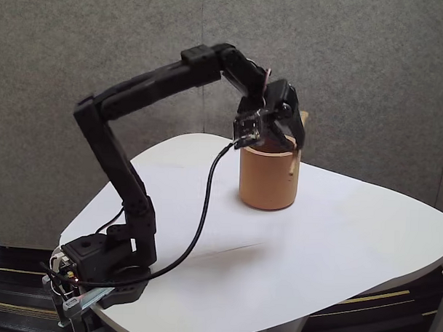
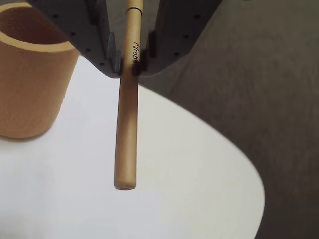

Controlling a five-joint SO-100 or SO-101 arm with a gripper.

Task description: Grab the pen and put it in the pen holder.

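Note:
The pen (image 2: 126, 134) is a light tan wooden stick with small black lettering, and my gripper (image 2: 127, 69) is shut on it. It hangs down from the jaws above the white table. In the fixed view the gripper (image 1: 294, 139) is at the upper right rim of the pen holder (image 1: 267, 178), a wide tan-orange cup, and the pen (image 1: 292, 163) hangs down just outside the cup's right wall. In the wrist view the pen holder (image 2: 30, 84) stands to the left of the pen, apart from it.
The white rounded table (image 1: 313, 242) has open surface around the cup. Its far edge curves close behind the pen in the wrist view, with the grey wall panel (image 2: 259, 74) beyond. A black cable (image 1: 205, 209) trails from the gripper to the arm base (image 1: 101, 271).

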